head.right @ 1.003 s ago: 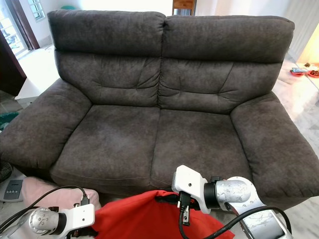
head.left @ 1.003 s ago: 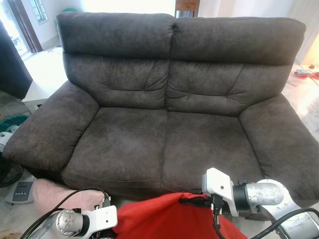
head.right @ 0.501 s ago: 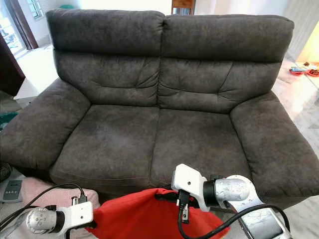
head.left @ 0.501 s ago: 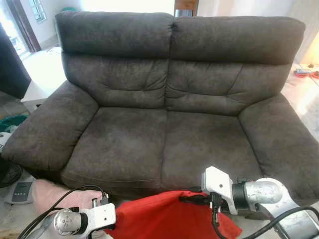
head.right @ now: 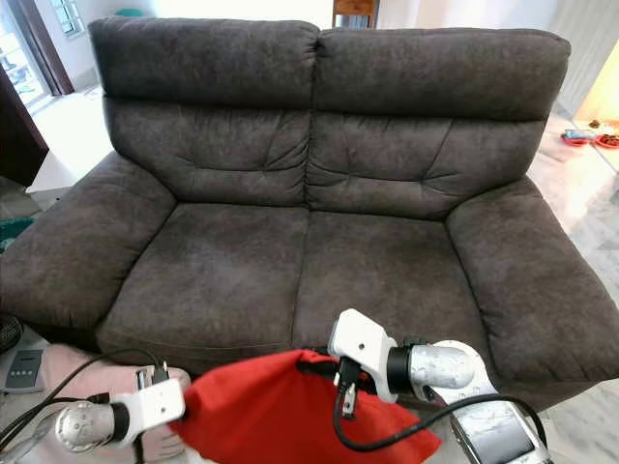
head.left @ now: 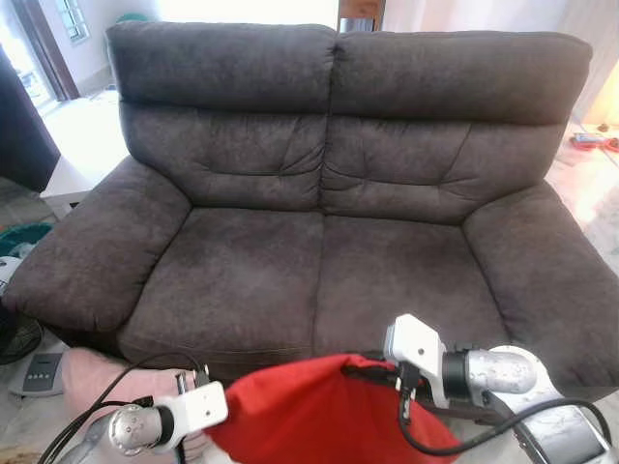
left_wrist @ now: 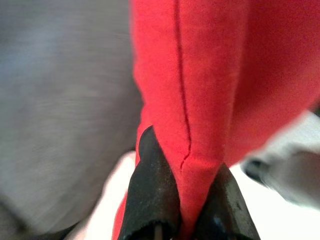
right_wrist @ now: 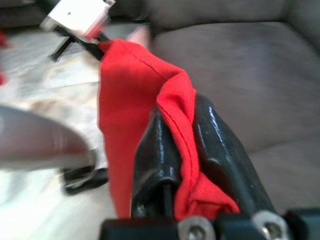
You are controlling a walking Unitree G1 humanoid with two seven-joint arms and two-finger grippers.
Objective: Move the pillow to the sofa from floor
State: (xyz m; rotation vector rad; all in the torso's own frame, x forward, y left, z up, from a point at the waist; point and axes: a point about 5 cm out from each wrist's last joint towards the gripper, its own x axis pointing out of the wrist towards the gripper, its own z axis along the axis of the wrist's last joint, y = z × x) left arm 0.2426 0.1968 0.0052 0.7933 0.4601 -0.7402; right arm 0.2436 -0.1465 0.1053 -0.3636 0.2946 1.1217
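Pillow: you have the red pillow (head.left: 319, 411) hanging between both hands at the bottom centre of the head views, in front of the seat's front edge; its top edge overlaps that edge in the picture, and it is not lying on the seat cushions.
Left hand: your left hand (left_wrist: 182, 200) sits at the lower left of the head views, on the pillow's left end. The wrist view shows its two black fingers (left_wrist: 152, 195) closed tight on a seamed fold of the red fabric.
Right hand: your right hand (right_wrist: 182, 150) is at the lower centre-right of the head views, on the pillow's top right edge. Its wrist view shows both fingers (right_wrist: 155, 160) clamped on a bunched red seam.
Sofa: the dark grey two-seat sofa (head.left: 329, 222) spans the middle of the frame, backrest along the top, armrests at either side.
Lower left corner: something pale pink (head.left: 92, 372) lies by the left armrest, behind your left arm; it may be a cloth or a cushion, you cannot tell from this angle. Further left, a small white panel with buttons (head.left: 41, 372) rests on the floor (head.left: 29, 425).
Upper left: a bright doorway or window (head.left: 58, 34).
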